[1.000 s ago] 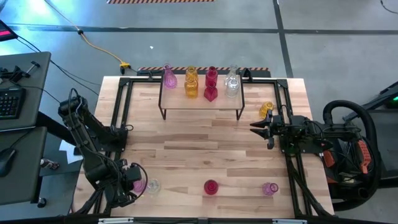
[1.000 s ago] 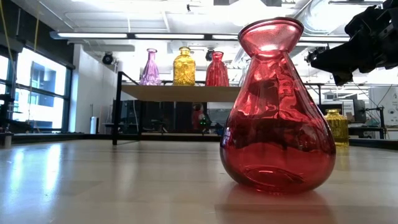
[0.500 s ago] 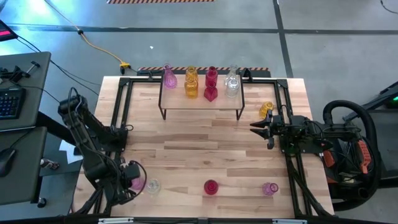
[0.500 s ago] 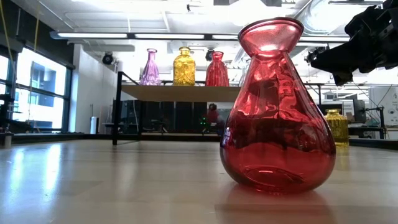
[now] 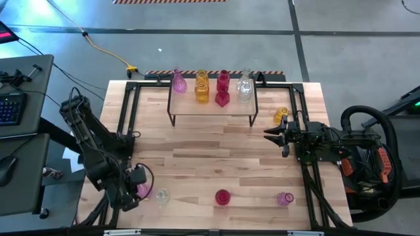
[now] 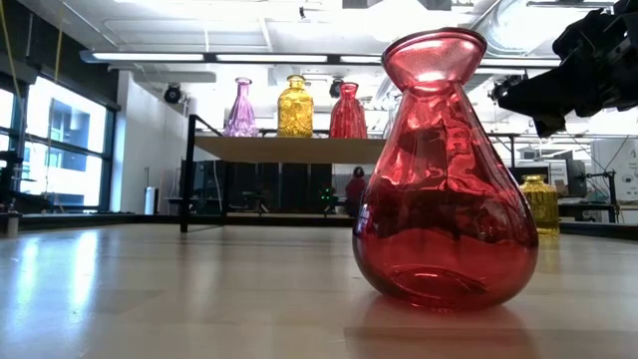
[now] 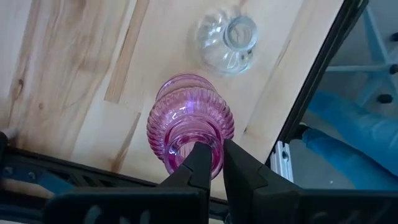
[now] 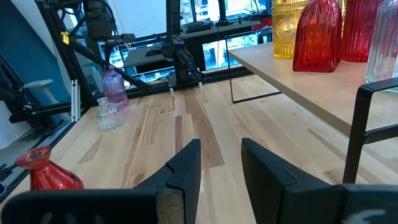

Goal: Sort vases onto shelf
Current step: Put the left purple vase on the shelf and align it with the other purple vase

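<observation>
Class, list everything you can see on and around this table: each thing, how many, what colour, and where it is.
shelf: one, light wood on black legs, far middle of the table
shelf vases: seven; pink, two amber, two red, two clear
amber vase: one, on the table right of the shelf
near-edge vases: three; clear, red, pink
held pink vase: one, near left corner
cable: one, yellow, floor beyond the table
keyboard: one, black, desk at left
left end effector: shut on the held pink vase's rim
right end effector: open, empty, over the table's right side
</observation>
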Controlling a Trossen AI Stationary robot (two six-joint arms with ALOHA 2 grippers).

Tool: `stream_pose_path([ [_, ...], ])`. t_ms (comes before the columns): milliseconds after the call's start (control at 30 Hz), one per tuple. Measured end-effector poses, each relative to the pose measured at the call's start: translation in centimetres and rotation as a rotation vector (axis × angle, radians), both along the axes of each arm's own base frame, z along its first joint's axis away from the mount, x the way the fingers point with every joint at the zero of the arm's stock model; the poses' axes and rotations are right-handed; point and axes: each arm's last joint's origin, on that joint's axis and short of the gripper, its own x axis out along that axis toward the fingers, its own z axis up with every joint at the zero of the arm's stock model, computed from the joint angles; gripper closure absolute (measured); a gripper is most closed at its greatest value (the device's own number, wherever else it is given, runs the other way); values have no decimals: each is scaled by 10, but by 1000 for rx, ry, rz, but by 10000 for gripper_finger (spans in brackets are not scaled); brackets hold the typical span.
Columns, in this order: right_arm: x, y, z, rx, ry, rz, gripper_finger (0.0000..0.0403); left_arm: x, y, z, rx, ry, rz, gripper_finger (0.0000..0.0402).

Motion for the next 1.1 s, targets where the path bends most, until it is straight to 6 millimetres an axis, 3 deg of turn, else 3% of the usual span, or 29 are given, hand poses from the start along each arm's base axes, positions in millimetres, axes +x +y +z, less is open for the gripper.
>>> stream_pose_path([
  [667,0,0,0,0,0,0,304,25,54,55,208,-47,-67,389],
  [1100,0,0,0,0,0,0,304,52,111,87,325,-59,-141,389],
])
